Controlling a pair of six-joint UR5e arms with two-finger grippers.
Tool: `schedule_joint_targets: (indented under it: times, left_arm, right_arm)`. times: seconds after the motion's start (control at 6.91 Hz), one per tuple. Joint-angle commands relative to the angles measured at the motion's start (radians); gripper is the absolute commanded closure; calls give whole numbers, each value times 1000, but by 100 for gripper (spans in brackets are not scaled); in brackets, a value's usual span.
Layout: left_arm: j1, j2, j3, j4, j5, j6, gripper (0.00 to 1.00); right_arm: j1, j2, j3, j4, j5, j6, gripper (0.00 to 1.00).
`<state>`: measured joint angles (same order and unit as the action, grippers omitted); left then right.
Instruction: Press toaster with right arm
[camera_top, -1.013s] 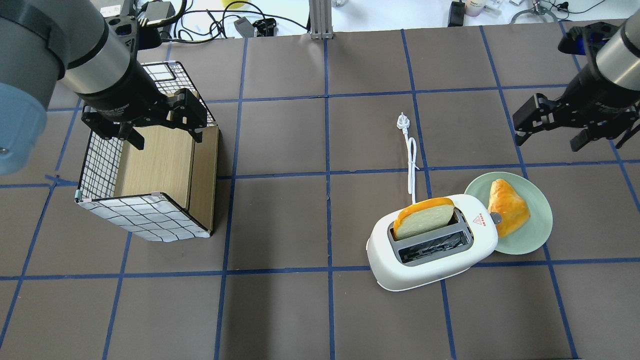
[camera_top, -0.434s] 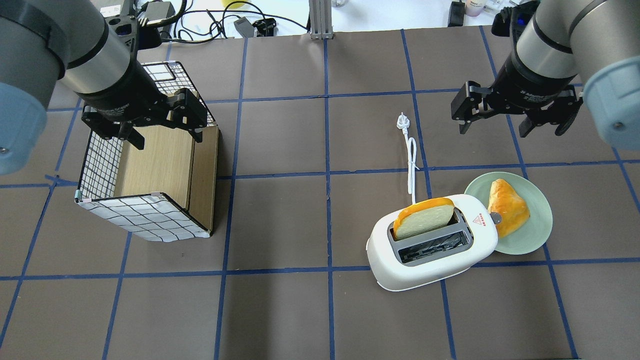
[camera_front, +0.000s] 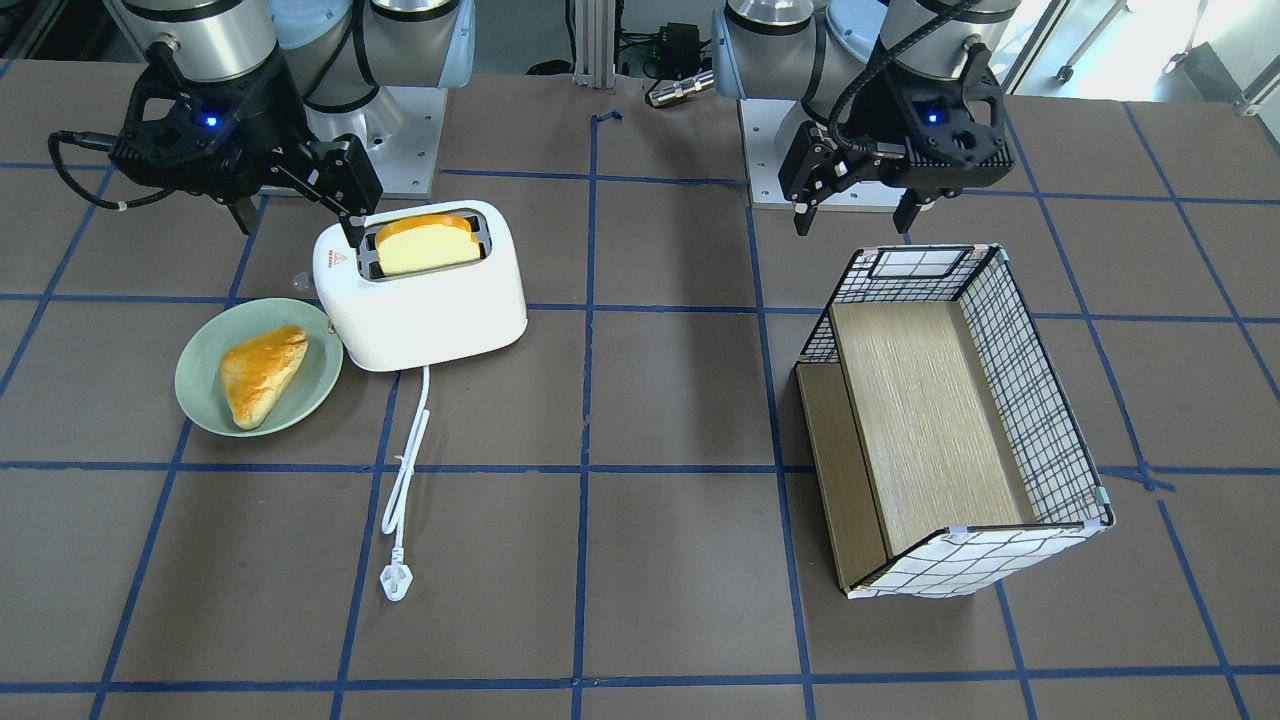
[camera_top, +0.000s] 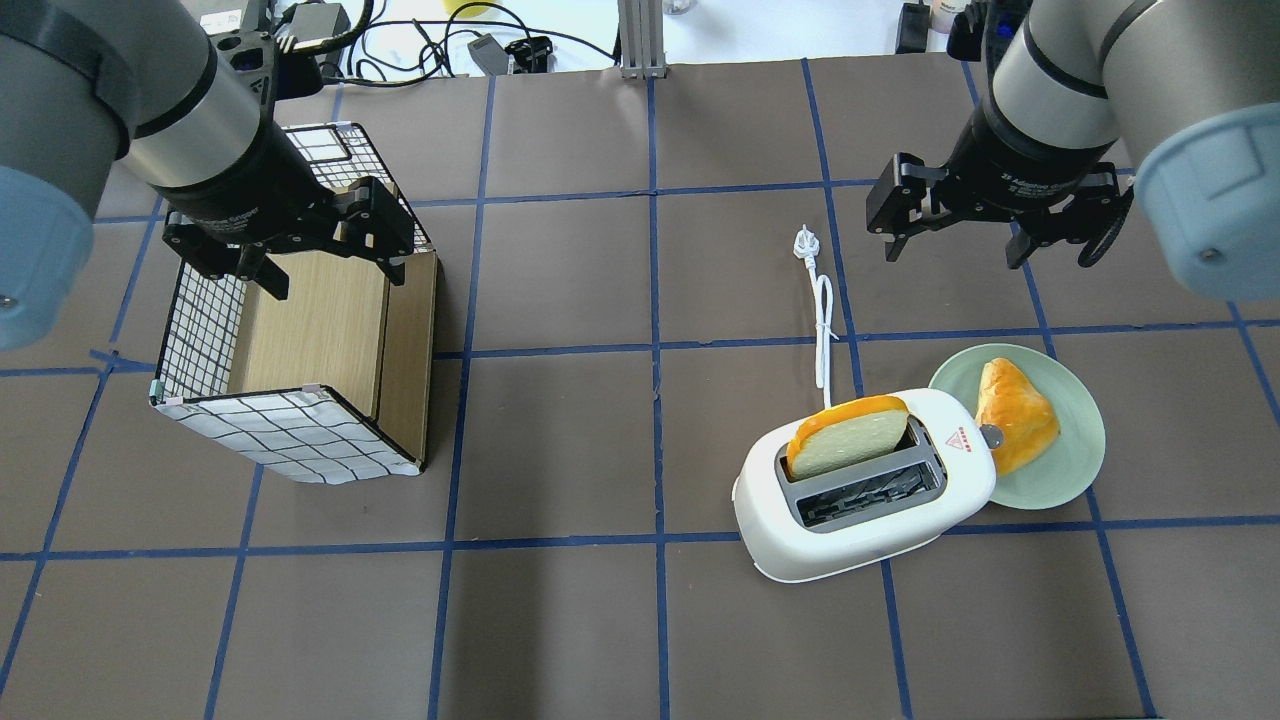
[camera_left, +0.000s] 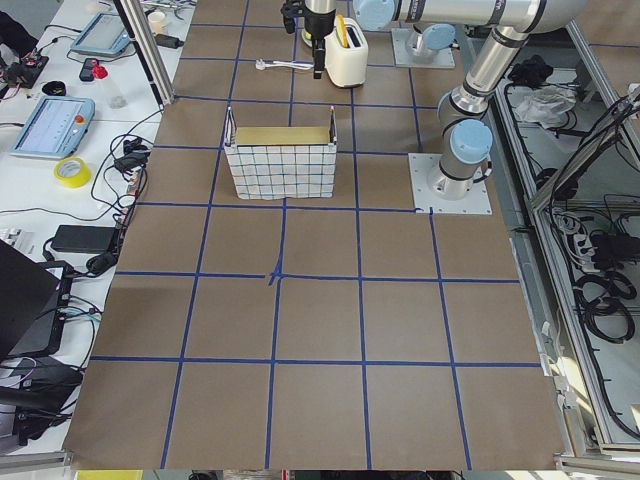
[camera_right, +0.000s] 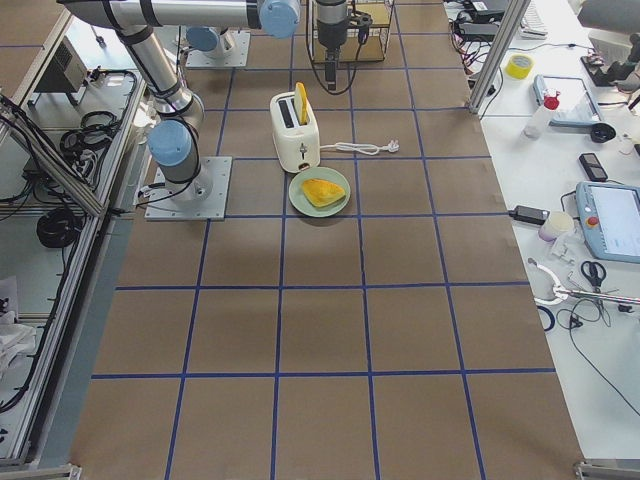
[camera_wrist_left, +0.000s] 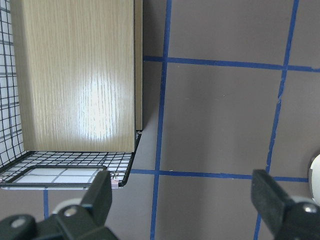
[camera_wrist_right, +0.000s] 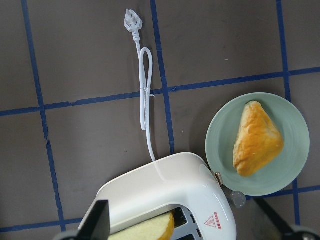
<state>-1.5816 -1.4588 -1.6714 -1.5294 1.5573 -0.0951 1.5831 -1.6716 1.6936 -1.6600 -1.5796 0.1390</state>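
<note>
The right gripper (camera_top: 952, 252) hangs with its jaws spread wide and nothing between them. It is high over the end of the toaster near the plate (camera_top: 1075, 480). The toaster sits on the robot's right half, with one end just beside the plate's rim and perhaps touching it. The press most likely belongs on the small dull knob (camera_top: 990, 435) sticking out of that end; it is tiny in every view, so I take it for the lever rather than know it. To do this well, bring the fingers together into one blunt tip, line up above the knob, and push straight down — sideways drift would slip onto the glossy, rounded white shell or nudge the pastry (camera_top: 1015, 415) lying close by. The toaster looks like light plastic and may skid on the matte brown surface. A soft bread slice (camera_top: 850, 440) stands in one slot, and the thin white cord (camera_top: 825, 335) trails away slack. The left gripper (camera_top: 335, 278) — also spread and empty — hovers over the wire-grid basket (camera_top: 290, 440).
</note>
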Motion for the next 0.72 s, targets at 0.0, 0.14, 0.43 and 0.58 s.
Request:
schedule_joint_targets:
  times: [0.0,0.14,0.43,0.58]
  left_arm:
    - [0,0,-1,0,1,0,0]
    - [0,0,1,0,1,0,0]
    - [0,0,-1,0,1,0,0]
    - [0,0,1,0,1,0,0]
  right_arm:
    - [6,1,1,2,1,4,0]
    - [6,1,6,0,-5,5,0]
    - [5,1,5,-1,-11,5,0]
    - [5,1,4,-1,-10,5,0]
